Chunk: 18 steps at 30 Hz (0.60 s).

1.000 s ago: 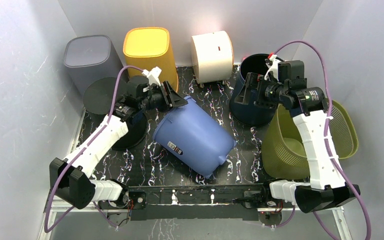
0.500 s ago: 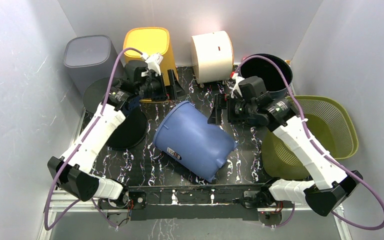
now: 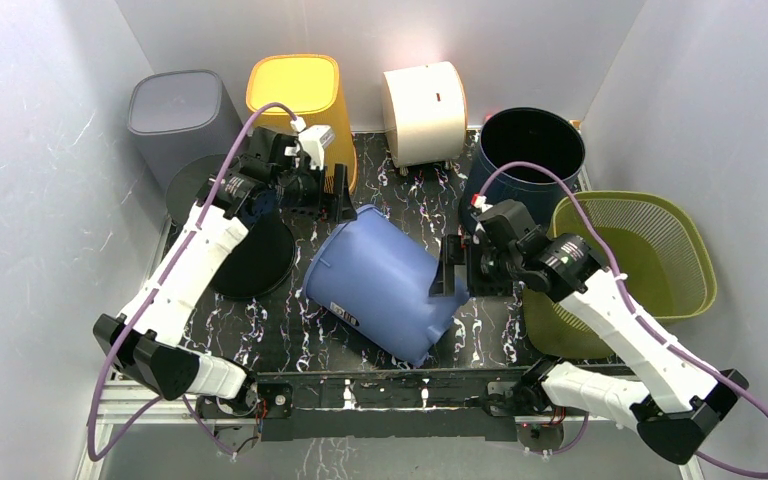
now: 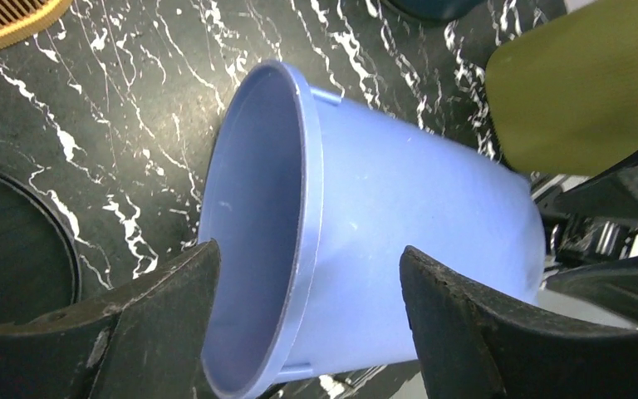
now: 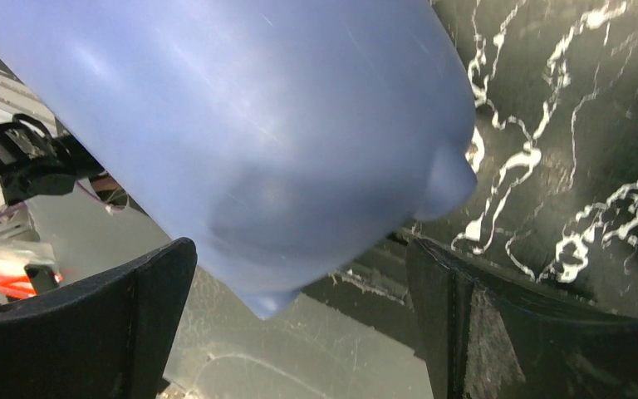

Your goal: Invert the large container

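Note:
The large container (image 3: pixel 380 290) is a blue plastic bucket lying on its side in the middle of the table, mouth toward the back left and base toward the front right. My left gripper (image 3: pixel 338 192) hovers open at the mouth. In the left wrist view the blue container (image 4: pixel 399 216) has its rim between the spread fingers of the left gripper (image 4: pixel 307 266), with a gap on both sides. My right gripper (image 3: pixel 450 268) stands open beside the base end. The right wrist view shows the blue container (image 5: pixel 257 125) just above the right gripper (image 5: pixel 299 262), with nothing gripped.
Along the back stand a grey bin (image 3: pixel 175 115), a yellow bin (image 3: pixel 295 95), a cream container (image 3: pixel 423 110) and a dark navy bin (image 3: pixel 530 160). An olive mesh basket (image 3: pixel 660 250) sits at the right. Black round lids (image 3: pixel 260 260) lie at the left.
My left gripper let go of the container's rim and opened. The right arm swung from the navy bin down to the container's base end. The container shifted slightly.

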Tool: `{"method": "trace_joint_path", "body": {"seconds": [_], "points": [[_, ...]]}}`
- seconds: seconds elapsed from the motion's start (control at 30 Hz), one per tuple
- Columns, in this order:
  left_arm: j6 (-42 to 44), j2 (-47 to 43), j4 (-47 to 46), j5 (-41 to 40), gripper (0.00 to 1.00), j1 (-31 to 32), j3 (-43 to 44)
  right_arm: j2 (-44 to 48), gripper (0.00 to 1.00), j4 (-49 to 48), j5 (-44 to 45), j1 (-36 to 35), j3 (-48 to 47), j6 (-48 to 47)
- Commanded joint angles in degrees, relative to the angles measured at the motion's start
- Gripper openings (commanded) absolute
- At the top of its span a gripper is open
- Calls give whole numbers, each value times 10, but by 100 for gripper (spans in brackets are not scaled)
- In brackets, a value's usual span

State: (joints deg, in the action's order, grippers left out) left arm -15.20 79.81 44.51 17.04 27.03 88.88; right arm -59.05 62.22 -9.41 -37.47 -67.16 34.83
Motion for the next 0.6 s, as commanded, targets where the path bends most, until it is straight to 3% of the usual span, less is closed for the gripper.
{"method": "trace_joint_path", "body": {"seconds": [0.0, 0.3, 0.4, 0.57], "points": [[37, -19, 58, -2, 72, 8, 4, 36, 98, 39, -27, -2, 16, 27], [36, -46, 69, -22, 47, 13, -44, 66, 98, 32, -173, -3, 81, 20], [33, -47, 69, -31, 36, 13, -50, 80, 98, 10, -232, -3, 121, 20], [27, -42, 58, -29, 12, 13, -76, 94, 98, -7, -250, -3, 167, 24]]}}
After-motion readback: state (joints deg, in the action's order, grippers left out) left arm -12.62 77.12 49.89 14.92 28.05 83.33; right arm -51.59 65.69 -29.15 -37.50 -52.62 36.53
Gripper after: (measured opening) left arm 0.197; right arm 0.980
